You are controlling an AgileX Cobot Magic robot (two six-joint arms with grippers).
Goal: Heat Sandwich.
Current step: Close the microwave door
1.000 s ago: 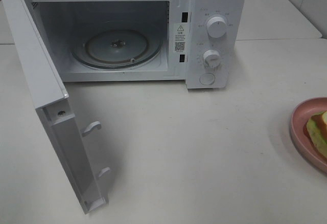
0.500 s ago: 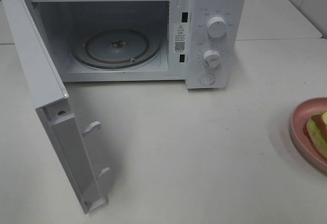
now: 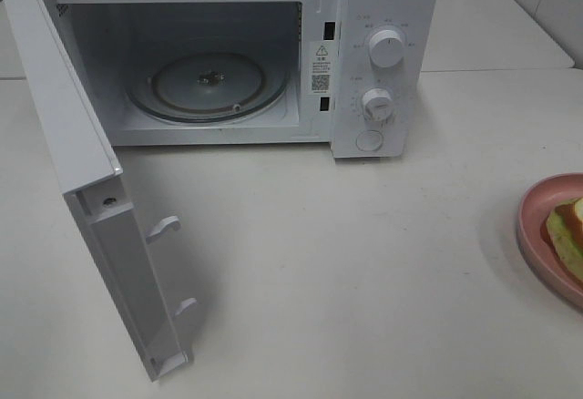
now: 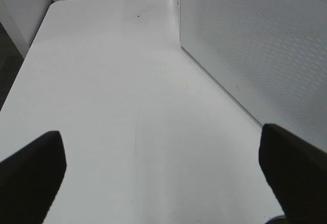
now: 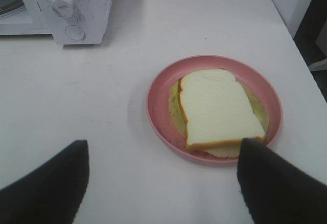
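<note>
The sandwich point(image 3: 567, 235), a white bread slice over light green and red-orange layers, lies on a round pink plate point(image 3: 537, 217) at the table's right edge, partly cut off by the frame. In the right wrist view the sandwich point(image 5: 219, 109) lies on the plate point(image 5: 158, 111) just ahead of my right gripper point(image 5: 163, 183), which is open and empty, its fingers wide apart. My left gripper point(image 4: 163, 173) is open and empty over bare table beside the microwave door point(image 4: 255, 45). Neither gripper shows in the exterior high view.
The white microwave point(image 3: 383, 16) stands at the back with its door point(image 3: 73, 144) swung wide open to the left. Its glass turntable point(image 3: 209, 85) is bare. Two knobs and a button are on its right panel point(image 3: 378, 103). The microwave also shows in the right wrist view point(image 5: 66, 9).
</note>
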